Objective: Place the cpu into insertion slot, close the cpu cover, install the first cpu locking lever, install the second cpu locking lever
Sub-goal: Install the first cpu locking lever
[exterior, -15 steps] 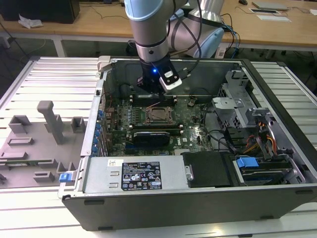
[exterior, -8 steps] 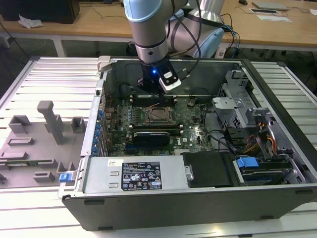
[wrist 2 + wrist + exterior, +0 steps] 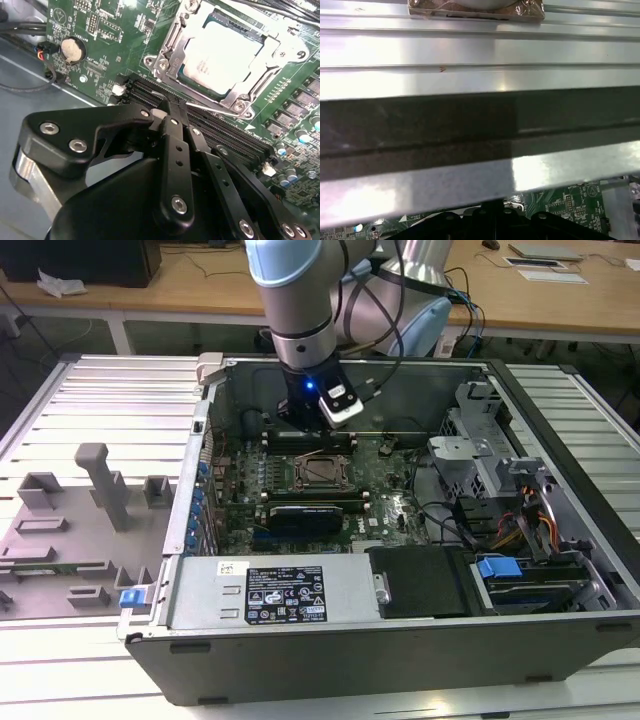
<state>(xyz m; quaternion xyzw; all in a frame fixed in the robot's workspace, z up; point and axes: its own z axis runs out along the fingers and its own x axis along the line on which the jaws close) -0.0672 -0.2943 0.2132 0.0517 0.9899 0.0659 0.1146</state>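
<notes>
Black gripper [image 3: 170, 106] linkages fill the near part of the second wrist view, the fingers drawn narrow with their tips close together just above a thin silver lever rod [image 3: 215, 108]; whether they pinch that rod cannot be told. Just past the tips lie the long black memory slots [image 3: 225, 135], and beyond them the insertion slot [image 3: 159, 64] on the green motherboard [image 3: 125, 30]. The cpu [image 3: 225, 52] sits inside the slot, its pale metal top showing through the window of the cpu cover [image 3: 270, 45], which lies flat over it. A round coin battery [image 3: 72, 50] sits on the board well apart from the slot. In the exterior view the board lies inside an open computer case [image 3: 400, 660], with the arm reaching down into it. A metal housing [image 3: 205, 595] along the case's near side carries a dark label [image 3: 285, 595] whose print is too small to make out. A grey fixture tray [image 3: 60, 550] lies outside the case on the exterior view's left.
</notes>
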